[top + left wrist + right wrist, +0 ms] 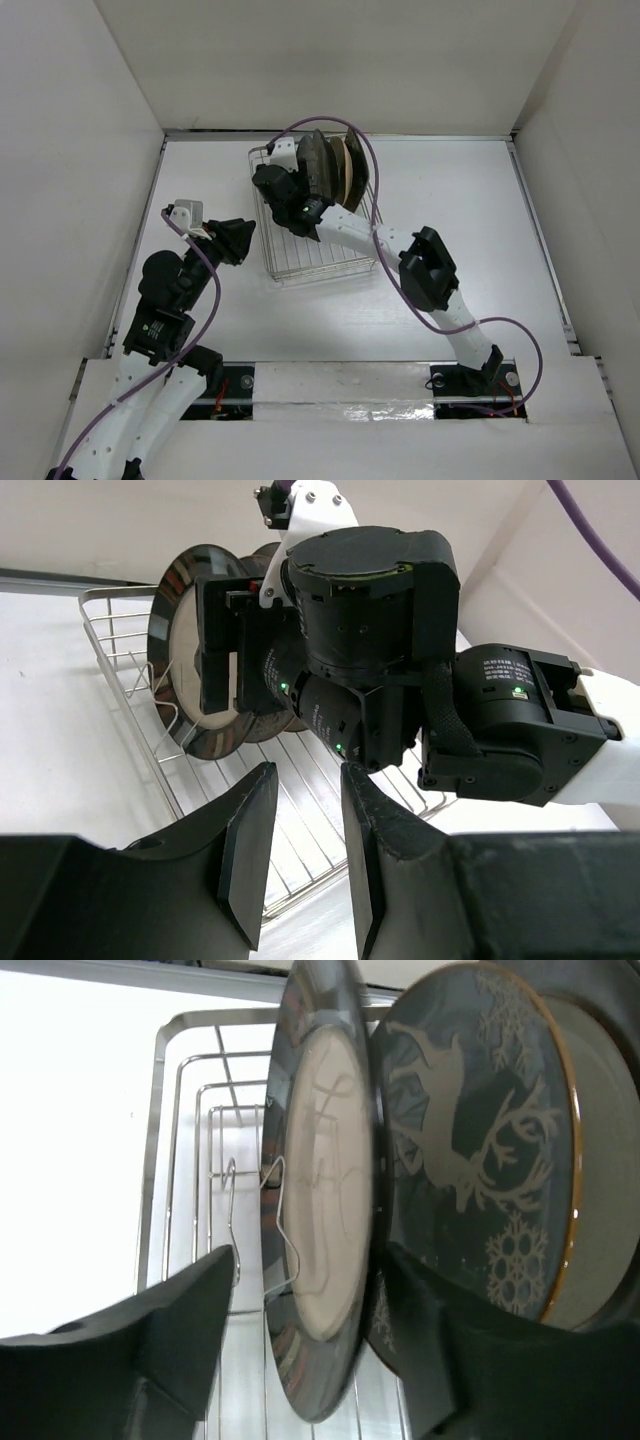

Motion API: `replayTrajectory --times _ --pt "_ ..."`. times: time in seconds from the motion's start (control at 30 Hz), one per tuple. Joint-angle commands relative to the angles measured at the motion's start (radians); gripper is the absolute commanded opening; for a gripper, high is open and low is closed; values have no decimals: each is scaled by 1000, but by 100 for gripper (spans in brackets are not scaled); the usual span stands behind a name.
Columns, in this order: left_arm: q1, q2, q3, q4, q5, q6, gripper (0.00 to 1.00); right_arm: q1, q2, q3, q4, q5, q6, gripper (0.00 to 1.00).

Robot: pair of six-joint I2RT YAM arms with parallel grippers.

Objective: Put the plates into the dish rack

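A: status, right gripper [310, 1255]?
B: fingers spread, straddling the black-rimmed cream plate [325, 1190], which stands upright in the silver wire dish rack [300, 265]. One finger is clear of it.
A: left gripper [307, 780]?
B: narrow gap, empty, beside the rack.

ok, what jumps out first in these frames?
The right gripper is deep in the dish rack, centre of the top view, straddling the upright black-rimmed cream plate beside the grey antler-motif plate. The left gripper hangs empty, left of the rack.
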Motion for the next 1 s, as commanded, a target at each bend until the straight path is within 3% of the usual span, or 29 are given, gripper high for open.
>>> replayTrajectory --times 0.0,0.1,0.13,0.4,0.57,0.8,0.97 --pt "3 4 22 45 -4 -1 29 13 -95 -22 77 -68 45 71" --pt "3 22 28 34 -18 5 29 13 -164 -52 105 -85 46 88" --pt "3 22 26 31 -19 7 30 13 -188 -93 129 -95 49 99" --pt "3 24 19 40 -64 16 36 -5 -509 -367 249 -160 43 100" --pt "3 45 6 60 -62 19 44 -72 -826 -701 272 -158 46 100" --pt "3 93 26 48 -96 23 48 -359 -1305 -1230 358 -319 91 100" --pt "3 88 16 55 -96 37 48 -558 -1402 -1439 386 -419 124 100"
